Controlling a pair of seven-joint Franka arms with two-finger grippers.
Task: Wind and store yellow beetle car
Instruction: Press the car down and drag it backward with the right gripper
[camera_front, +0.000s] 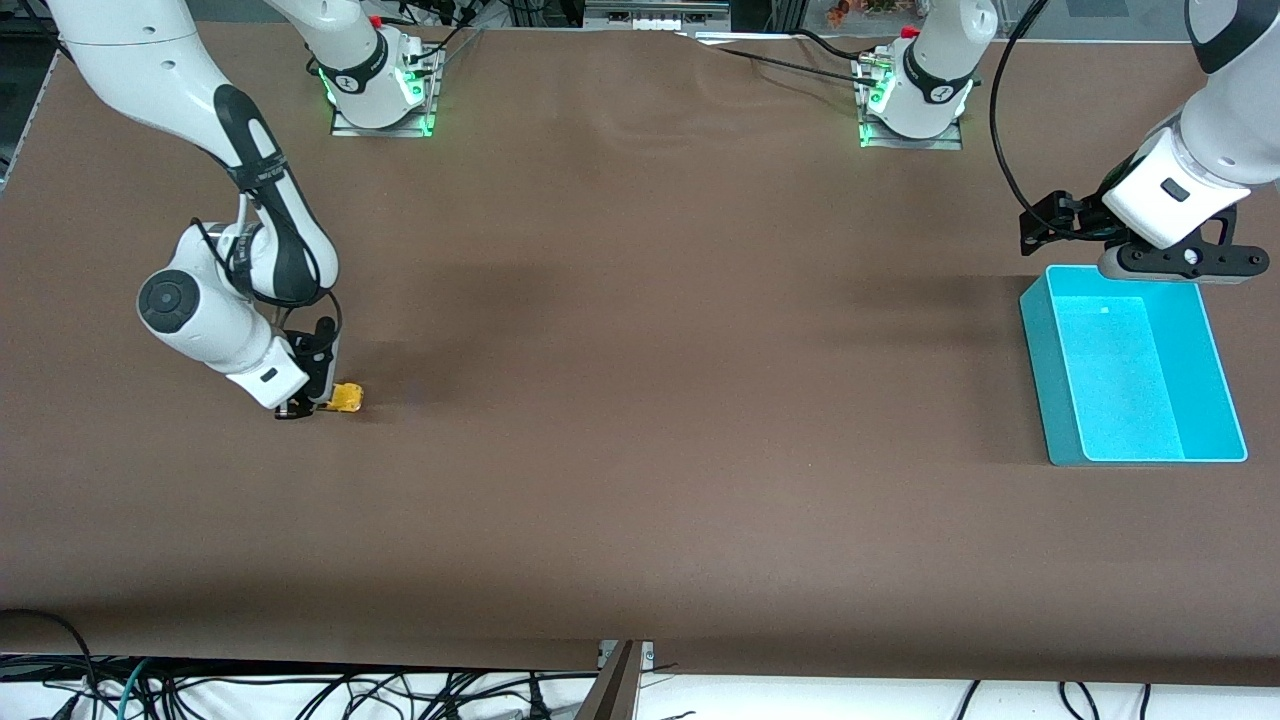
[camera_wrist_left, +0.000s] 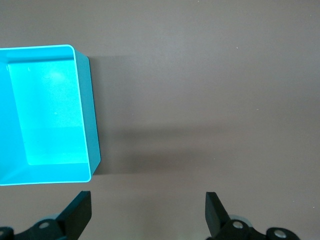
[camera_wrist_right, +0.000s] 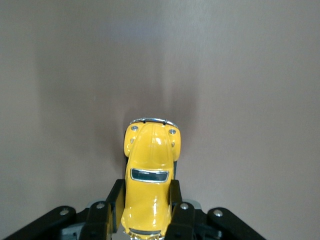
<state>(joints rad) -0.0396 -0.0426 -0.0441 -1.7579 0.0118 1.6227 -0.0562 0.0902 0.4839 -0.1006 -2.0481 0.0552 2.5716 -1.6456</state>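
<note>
While the brown table (camera_front: 640, 400) lies bare across its whole middle, everything that matters sits at its two ends. The turquoise bin (camera_front: 1040, 380), open-topped and with nothing visible inside, rests toward the left arm's end, and the left gripper (camera_wrist_left: 148, 215) hangs over the bin's edge nearest the bases with its jaws spread wide and nothing between them; that arm waits. Toward the right arm's end the right gripper (camera_wrist_right: 145, 210) is down at the tabletop, its fingers (camera_wrist_right: 114, 200) clenched on the flanks of the yellow beetle car (camera_wrist_right: 148, 170), whose nose and bumper stick out ahead of the fingertips. The front view shows the car at table level, though whether its wheels press the cloth cannot be told. It looks a hard, glossy little shell, light and stiff, probably slippery on its rounded roof, so the flat sides at the doors, where the fingers sit now, seem the best hold; a grip higher up would likely slide off. For winding, a rearward drag needs the wheels on the surface, and the open table around the car leaves ample room. The run toward the bin is unobstructed, with only its raised walls and the waiting left gripper to clear.
</note>
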